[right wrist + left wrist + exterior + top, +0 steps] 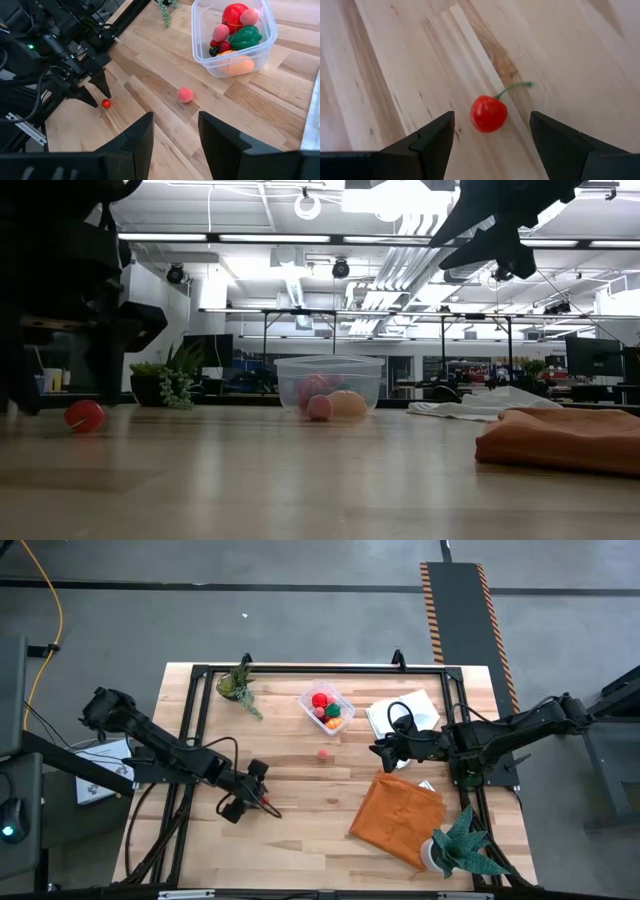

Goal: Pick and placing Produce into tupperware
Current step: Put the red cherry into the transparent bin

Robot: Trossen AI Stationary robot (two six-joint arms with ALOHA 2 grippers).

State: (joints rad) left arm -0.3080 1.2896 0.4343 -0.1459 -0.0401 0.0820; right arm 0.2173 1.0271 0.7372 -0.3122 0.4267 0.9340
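Two arms: both are reaching over a wooden table, the left from the left side and the right from the right side.
Left gripper: it is hanging low over the near left part of the table, its fingers standing apart with nothing clamped between them.
Cherry: a small red toy cherry with a green stem is lying on the wood in the gap between the left fingers, touching neither.
Right gripper: it is hovering above the table right of centre, fingers parted and holding nothing.
Tupperware: the clear container is sitting at the far middle of the table, holding red, pink, green, orange and dark pieces of produce.
Pink fruit: one small pink piece is lying on the bare wood just near of the tupperware, apart from it.
Cloths: an orange cloth is lying near right, and a white cloth far right.
Plants: one leafy plant is sitting far left, another near right.
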